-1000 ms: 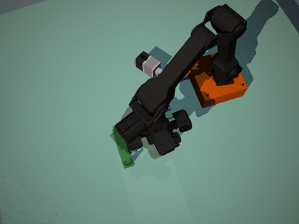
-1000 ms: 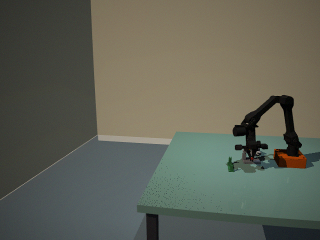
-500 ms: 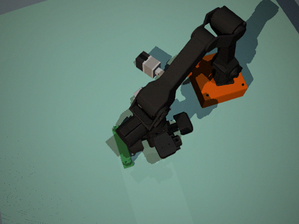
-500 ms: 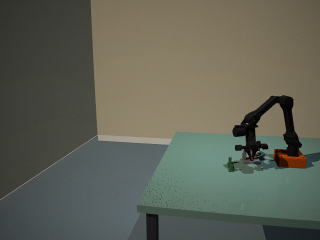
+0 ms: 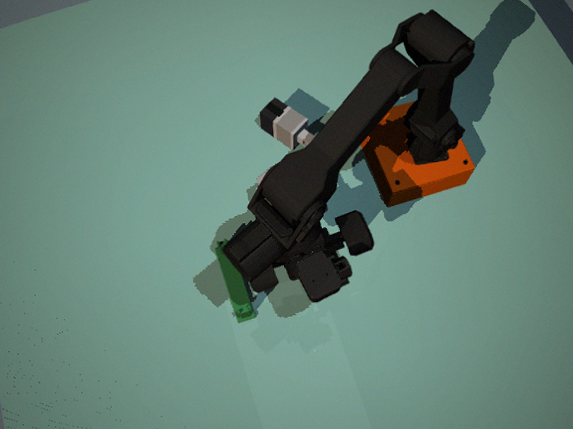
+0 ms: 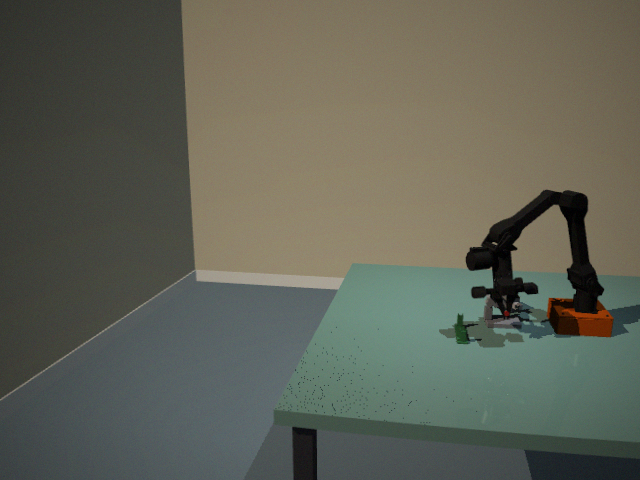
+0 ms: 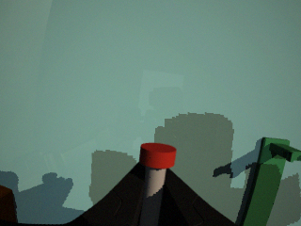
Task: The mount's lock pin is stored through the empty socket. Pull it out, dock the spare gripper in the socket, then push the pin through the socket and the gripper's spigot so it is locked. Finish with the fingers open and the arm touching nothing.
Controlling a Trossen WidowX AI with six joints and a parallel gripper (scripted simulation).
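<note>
My gripper (image 7: 150,169) (image 6: 505,309) points down and is shut on the lock pin. The pin's red head (image 7: 158,156) (image 6: 506,314) sticks out past the fingertips, with its pale shaft between the fingers. In the top view the arm hides the fingertips and pin. The pale grey mount (image 6: 488,311) stands behind the gripper in the exterior view; its socket cannot be made out. What looks like the spare gripper, a grey and black block (image 5: 289,126) with a short pale spigot (image 5: 305,137), is beside the forearm in the top view, apart from my fingers.
A narrow green part (image 5: 237,289) (image 6: 461,333) (image 7: 265,188) with a raised end is on the table (image 5: 91,171) (image 6: 392,320), close beside the gripper. The orange base box (image 5: 439,175) (image 6: 586,324) stands under the arm's foot. The arm's upper links pass close to the grey and black block.
</note>
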